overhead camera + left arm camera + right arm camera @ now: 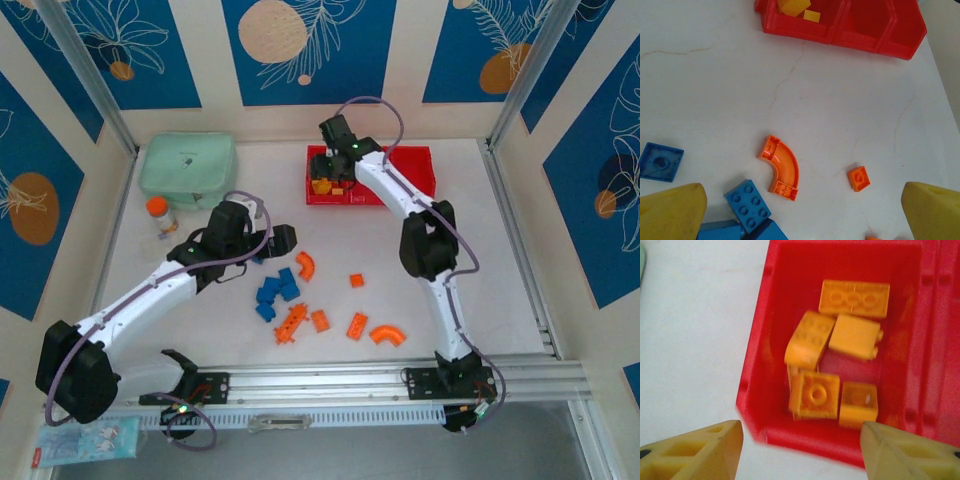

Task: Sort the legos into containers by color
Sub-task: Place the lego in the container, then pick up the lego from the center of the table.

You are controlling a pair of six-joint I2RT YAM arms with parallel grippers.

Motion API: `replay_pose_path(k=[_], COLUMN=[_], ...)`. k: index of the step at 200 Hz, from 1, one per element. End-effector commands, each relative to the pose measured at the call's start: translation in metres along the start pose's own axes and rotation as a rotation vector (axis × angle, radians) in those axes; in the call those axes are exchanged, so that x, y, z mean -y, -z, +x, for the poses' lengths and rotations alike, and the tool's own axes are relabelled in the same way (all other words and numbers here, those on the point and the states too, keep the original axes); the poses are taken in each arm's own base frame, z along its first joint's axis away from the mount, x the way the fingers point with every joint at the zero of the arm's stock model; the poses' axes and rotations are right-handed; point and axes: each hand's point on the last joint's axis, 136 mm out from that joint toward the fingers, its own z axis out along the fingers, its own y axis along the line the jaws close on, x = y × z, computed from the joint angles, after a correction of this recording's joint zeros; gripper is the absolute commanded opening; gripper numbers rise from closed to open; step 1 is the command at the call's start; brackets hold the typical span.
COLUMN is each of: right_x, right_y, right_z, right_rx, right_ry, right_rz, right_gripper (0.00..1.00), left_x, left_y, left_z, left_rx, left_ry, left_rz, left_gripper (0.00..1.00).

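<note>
Though blurred, yellow legos [856,335] lie in a container [756,365]; right hand [801,430] and left hand [802,189] hang released.

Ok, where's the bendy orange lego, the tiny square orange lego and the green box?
Curved orange plastic arch brick [786,164]: left wrist view, middle of its bend.
Small square orange plastic brick [859,178]: left wrist view, its top stud.
Mint-green rounded case [188,168]: top external view, centre of its lid.

The top camera looks down from above and behind me over the whole table [500,250]. My left wrist camera faces forward and down, with the containers [875,30] along its upper edge. My right wrist camera hangs close over their yellow legos [855,297], which both wrist views share.
</note>
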Motion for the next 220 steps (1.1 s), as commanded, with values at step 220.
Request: replay_pose_path(k=[220], right_x=[0.058], right_y=[0.066], right_z=[0.271], right_rx=[-0.400], right_ry=[-0.013], right_rz=[0.093], right_gripper=[0.67], left_x=[0.030], left_y=[-0.007], left_z=[0.071], left_rx=[-0.063], left_ry=[0.016], left_rz=[0.094], left_gripper=[0.99])
